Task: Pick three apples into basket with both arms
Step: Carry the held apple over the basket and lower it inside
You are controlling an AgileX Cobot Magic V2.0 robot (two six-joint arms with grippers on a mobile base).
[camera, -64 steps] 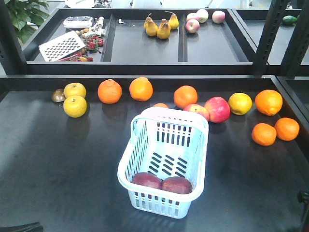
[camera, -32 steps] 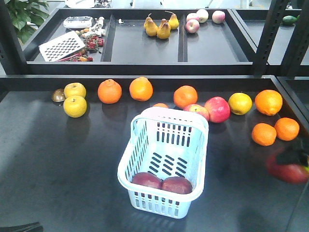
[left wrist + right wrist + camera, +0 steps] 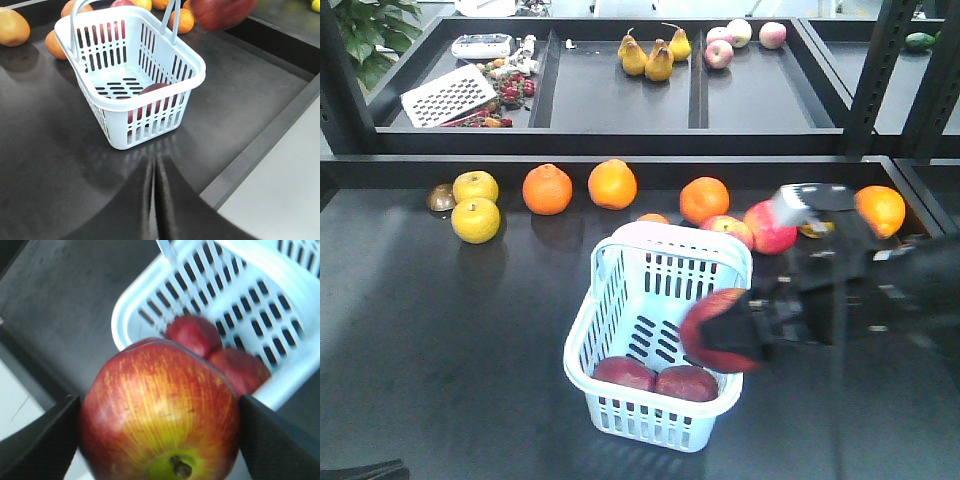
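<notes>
My right gripper [image 3: 160, 440] is clamped on a red apple [image 3: 160, 412]; through the right wrist camera I see a black finger [image 3: 42, 437] pressed against each side of the fruit, whose yellow-green stem end faces the lens. From the front camera that held apple [image 3: 720, 330] hangs over the right rim of the pale blue basket [image 3: 620, 265], blurred, with the right arm [image 3: 880, 290] reaching in from the basket's right.

Below the held fruit, two dark red apples [image 3: 220, 352] lie touching each other at the basket's near end; in the front view they sit side by side on its slotted floor [image 3: 655, 378].

My left gripper [image 3: 154, 200] shows in its own wrist camera as two dark fingers meeting along a thin seam, closed with nothing between them, hovering over the black tabletop [image 3: 45, 150] well short of the basket's near wall [image 3: 145, 117].

Behind the basket runs a row of loose fruit: two oranges [image 3: 580, 187] to the back left, two yellow-green fruits [image 3: 475, 205] farther left, another orange [image 3: 704, 199] and a pinkish apple [image 3: 728, 229] just behind its far rim. On the rear shelf beyond lie yellow pears [image 3: 652, 55] and a white grater [image 3: 447, 95].

I can read no writing or brand marks anywhere.
</notes>
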